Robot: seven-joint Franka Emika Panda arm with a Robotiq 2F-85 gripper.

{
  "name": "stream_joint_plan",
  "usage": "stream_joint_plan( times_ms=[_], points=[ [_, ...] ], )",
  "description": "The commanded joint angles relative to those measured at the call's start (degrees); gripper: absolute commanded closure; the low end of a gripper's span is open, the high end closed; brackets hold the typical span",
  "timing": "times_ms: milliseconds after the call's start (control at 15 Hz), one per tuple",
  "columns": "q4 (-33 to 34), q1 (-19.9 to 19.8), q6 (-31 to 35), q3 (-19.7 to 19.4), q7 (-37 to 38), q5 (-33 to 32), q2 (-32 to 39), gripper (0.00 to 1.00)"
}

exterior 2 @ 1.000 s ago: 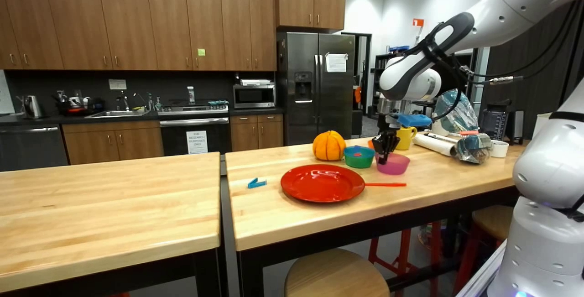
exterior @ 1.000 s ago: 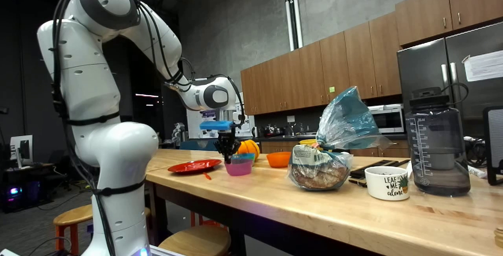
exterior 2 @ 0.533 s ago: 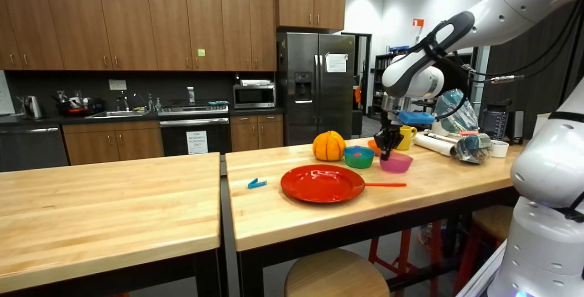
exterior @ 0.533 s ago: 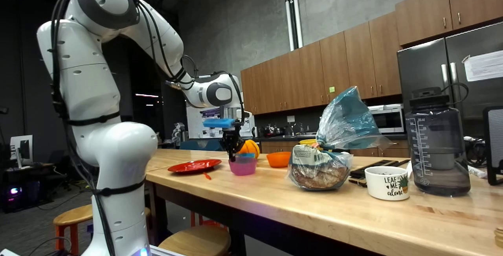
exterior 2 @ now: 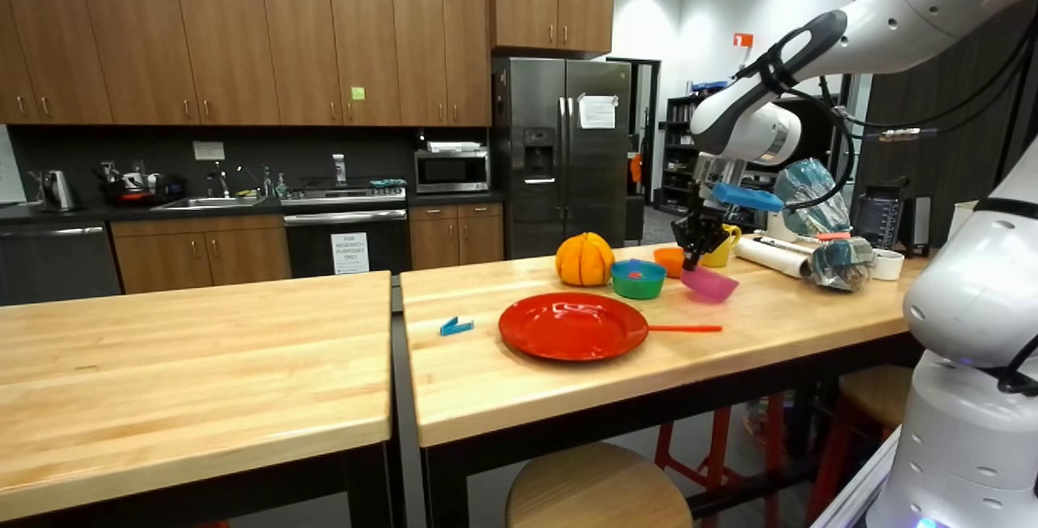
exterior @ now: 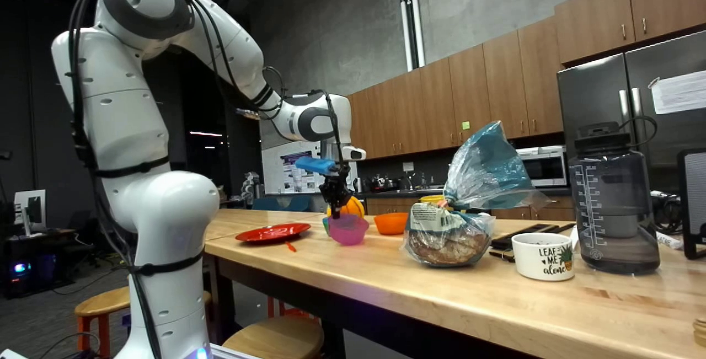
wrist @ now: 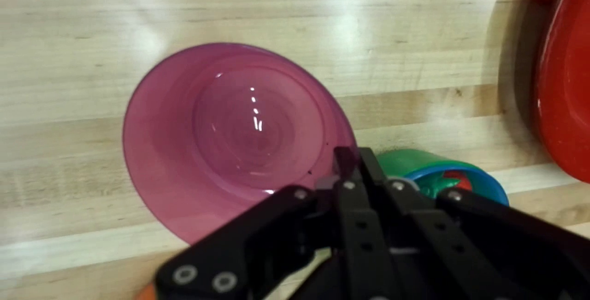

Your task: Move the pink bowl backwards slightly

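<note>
The pink bowl (exterior: 351, 231) is a small translucent magenta bowl on or just above the wooden table. It is tilted in both exterior views (exterior 2: 710, 285), with its side at my gripper (exterior 2: 690, 260) raised. In the wrist view the pink bowl (wrist: 258, 125) fills the left middle and opens toward the camera. My gripper (wrist: 356, 157) is shut on its rim. One fingertip (wrist: 343, 158) is inside the bowl, seen through the pink wall, and the other is outside. I cannot tell whether the bowl's base touches the table.
A green bowl (exterior 2: 637, 285) with things in it stands close beside the pink bowl. An orange bowl (exterior: 391, 224) and an orange pumpkin (exterior 2: 585, 259) are near. A red plate (exterior 2: 572, 327) with a red stick (exterior 2: 686, 328) lies in front. Bagged bread (exterior: 449, 240) stands further along.
My gripper and the pink bowl have moved right in both exterior views, away from the red plate and green bowl. The bowl has gone from nearly level to clearly tilted; my gripper has risen slightly.
</note>
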Motion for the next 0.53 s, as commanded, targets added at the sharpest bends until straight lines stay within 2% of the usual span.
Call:
stream_joint_plan(
  times_ms=[0, 467],
  points=[
    [3.3, -1.5, -2.8, -0.7, 3.4, 2.2, 1.6, 0.98],
    [8.9, -3.0, -5.4, -1.3, 10.0, 5.7, 4.6, 0.98]
  ],
)
